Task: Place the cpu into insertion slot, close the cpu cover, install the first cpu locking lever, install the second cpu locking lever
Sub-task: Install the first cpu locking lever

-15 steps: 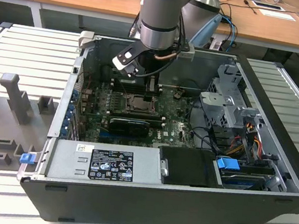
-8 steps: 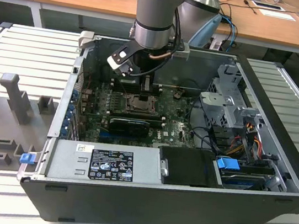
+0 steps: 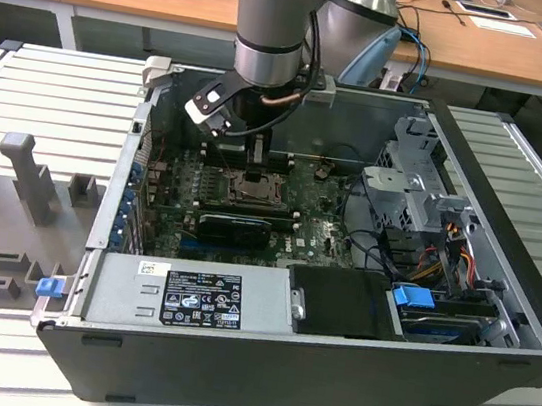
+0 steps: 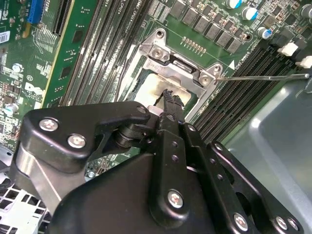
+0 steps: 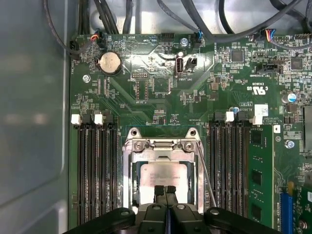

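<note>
The cpu, a pale silver square, lies in the insertion slot on the green motherboard. The cpu cover lies flat around it, with the chip showing through its window. My gripper hangs just over the chip's near edge with its two black fingers pressed together and nothing between them. One thin locking lever stands loose, slanting away from the socket's side; it is the bare rod in the second wrist view. In the exterior view my gripper reaches down into the case above the socket.
Black memory slots flank the socket on both sides. Cables run along the case wall beyond the board. A power supply and drive bay crowd the open computer case.
</note>
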`<control>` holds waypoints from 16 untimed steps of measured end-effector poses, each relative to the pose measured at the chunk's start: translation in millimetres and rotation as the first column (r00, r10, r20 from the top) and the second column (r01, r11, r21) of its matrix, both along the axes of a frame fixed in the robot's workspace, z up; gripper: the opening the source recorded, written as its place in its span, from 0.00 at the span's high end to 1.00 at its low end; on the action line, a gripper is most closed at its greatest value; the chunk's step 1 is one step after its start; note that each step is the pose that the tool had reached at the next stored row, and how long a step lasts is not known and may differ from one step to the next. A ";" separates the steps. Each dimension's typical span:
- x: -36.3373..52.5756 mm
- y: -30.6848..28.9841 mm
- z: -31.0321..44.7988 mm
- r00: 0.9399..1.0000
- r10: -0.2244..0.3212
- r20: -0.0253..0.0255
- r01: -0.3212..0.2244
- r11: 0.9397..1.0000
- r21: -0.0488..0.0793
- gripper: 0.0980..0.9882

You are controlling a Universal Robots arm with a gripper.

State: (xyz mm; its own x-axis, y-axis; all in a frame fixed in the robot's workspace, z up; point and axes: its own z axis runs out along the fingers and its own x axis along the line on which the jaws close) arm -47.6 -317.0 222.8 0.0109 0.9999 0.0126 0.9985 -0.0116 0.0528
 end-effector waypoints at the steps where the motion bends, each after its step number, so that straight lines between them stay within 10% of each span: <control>1: 0.0 0.0 0.7 1.000 0.000 0.000 0.000 1.000 0.000 0.99; 16: 0.0 0.1 33.9 1.000 0.002 0.000 -0.002 1.000 -0.025 0.99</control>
State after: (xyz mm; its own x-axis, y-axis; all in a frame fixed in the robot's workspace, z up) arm -47.6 -316.9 256.7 0.0091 0.9999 -0.0124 0.9986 -0.0084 0.0531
